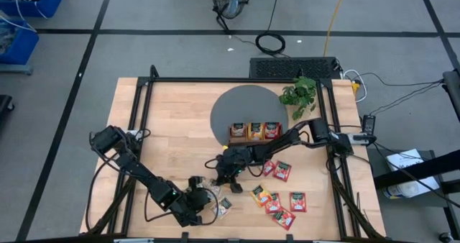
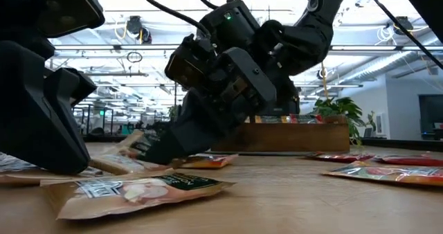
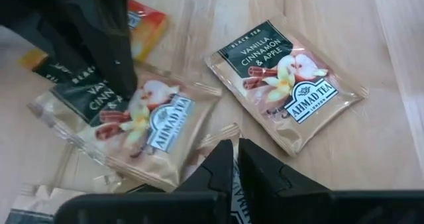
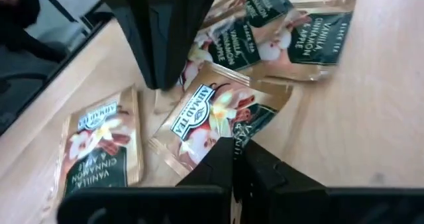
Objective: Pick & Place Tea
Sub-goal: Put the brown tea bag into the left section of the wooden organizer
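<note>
Several beige tea sachets lie flat on the wooden table near its front edge. My right gripper (image 1: 218, 177) reaches in from the right, and in its wrist view (image 4: 234, 154) it is shut on one beige sachet (image 4: 209, 114). That sachet also shows in the left wrist view (image 3: 142, 121). My left gripper (image 1: 205, 195), seen in its wrist view (image 3: 234, 159), is shut at a sachet's edge right beside it. Another beige sachet (image 3: 285, 85) lies free. Red and orange sachets (image 1: 277, 200) lie to the right. The brown tray (image 1: 254, 139) holds more sachets. My left gripper's shut fingers meet the pale sealed edge (image 3: 215, 136) of a beige sachet that lies on the table, slanting down onto it. The fingers hide the contact itself. My right gripper pinches the dark green end (image 4: 255, 124) of the beige sachet between its two fingers, slanting down from the table's right. The sachet lies on the table and on other sachets.
A green plant (image 1: 299, 93) stands at the far right, next to a grey round mat (image 1: 237, 106). The two grippers are close together, almost fingertip to fingertip, as the low view (image 2: 156, 147) shows. A black frame (image 1: 136, 106) runs along the table's edges.
</note>
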Tool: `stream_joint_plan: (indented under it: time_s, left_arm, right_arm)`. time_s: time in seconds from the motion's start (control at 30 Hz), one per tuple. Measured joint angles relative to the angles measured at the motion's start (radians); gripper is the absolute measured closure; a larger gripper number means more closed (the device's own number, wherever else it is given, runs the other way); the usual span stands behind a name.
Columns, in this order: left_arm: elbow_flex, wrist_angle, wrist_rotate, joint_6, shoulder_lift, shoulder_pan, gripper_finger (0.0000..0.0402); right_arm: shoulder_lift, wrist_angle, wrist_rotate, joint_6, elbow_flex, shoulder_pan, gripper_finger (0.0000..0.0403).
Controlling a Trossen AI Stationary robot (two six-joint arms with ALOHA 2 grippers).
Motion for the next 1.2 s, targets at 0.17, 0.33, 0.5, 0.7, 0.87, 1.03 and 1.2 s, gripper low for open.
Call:
stream_joint_plan:
  time_s: [0.17,0.33,0.5,0.7,0.87,1.03,1.2]
  left_arm:
    - [-0.001,0.034,-0.017,0.057,0.000,-0.003,0.0371]
    - [-0.001,0.045,-0.026,0.090,0.000,-0.003,0.0371]
    - [-0.001,0.041,-0.045,0.106,0.000,-0.007,0.0371]
    - [-0.001,0.037,-0.062,0.148,0.000,-0.008,0.0371]
    - [-0.001,0.030,-0.067,0.166,0.000,-0.013,0.0371]
    - [-0.001,0.014,-0.077,0.154,0.000,-0.028,0.0371]
    - [-0.001,0.011,-0.082,0.153,0.000,-0.030,0.0371]
  right_arm:
    - [-0.122,-0.176,0.080,-0.091,0.002,0.000,0.0400]
    - [-0.220,-0.319,0.184,-0.186,0.001,0.005,0.0402]
    - [-0.358,-0.628,0.300,-0.261,0.064,-0.015,0.0402]
    - [-0.444,-0.967,0.409,-0.309,0.210,-0.079,0.0402]
    - [-0.444,-1.082,0.478,-0.388,0.249,-0.160,0.0402]
    - [-0.432,-1.150,0.519,-0.387,0.249,-0.231,0.0403]
    - [-0.398,-1.167,0.522,-0.391,0.249,-0.269,0.0403]
